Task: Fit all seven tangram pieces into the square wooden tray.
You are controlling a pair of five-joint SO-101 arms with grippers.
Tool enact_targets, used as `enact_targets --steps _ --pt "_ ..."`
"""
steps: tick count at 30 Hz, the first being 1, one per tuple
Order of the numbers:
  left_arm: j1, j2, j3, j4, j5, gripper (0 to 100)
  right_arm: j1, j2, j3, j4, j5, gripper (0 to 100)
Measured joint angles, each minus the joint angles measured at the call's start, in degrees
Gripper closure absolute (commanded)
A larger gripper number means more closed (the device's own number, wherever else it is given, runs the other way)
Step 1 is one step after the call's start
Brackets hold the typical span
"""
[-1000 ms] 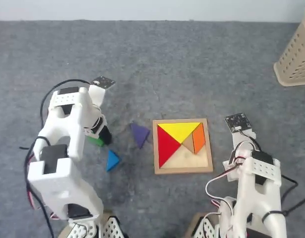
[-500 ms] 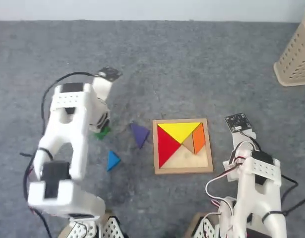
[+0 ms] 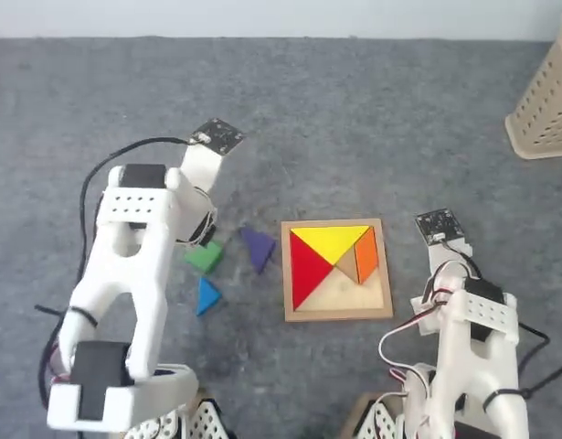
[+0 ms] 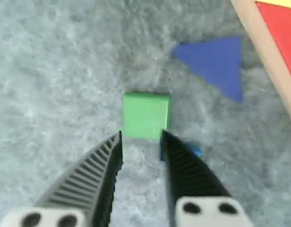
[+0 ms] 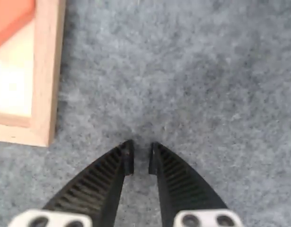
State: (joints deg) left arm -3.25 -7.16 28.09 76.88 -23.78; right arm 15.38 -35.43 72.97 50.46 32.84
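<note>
High view: square wooden tray [image 3: 338, 314] sits betw. the arms w/ yellow triangle [image 3: 331, 240], red triangle [image 3: 306, 265] & orange piece [image 3: 366, 261] fitted in. Green square [image 3: 205, 256], purple triangle [image 3: 259, 247] & blue triangle [image 3: 206, 295] lie loose on grey carpet [image 3: 354, 119], just beside tray. Left gripper [image 4: 140, 138] parted, tips at green square's near edge, not clasping it. Right gripper [image 5: 140, 153] all but closed, empty, over carpet near tray's corner.
</note>
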Motion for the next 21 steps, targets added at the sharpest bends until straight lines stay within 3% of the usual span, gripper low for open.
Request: enact_targets --steps 11,21 --pt "-0.53 18.73 -0.26 -11.34 0.18 80 0.00 0.00 0.00 0.00 0.00 90.7" --pt "-0.70 20.40 -2.11 -11.34 0.18 80 0.00 0.00 0.00 0.00 0.00 90.7"
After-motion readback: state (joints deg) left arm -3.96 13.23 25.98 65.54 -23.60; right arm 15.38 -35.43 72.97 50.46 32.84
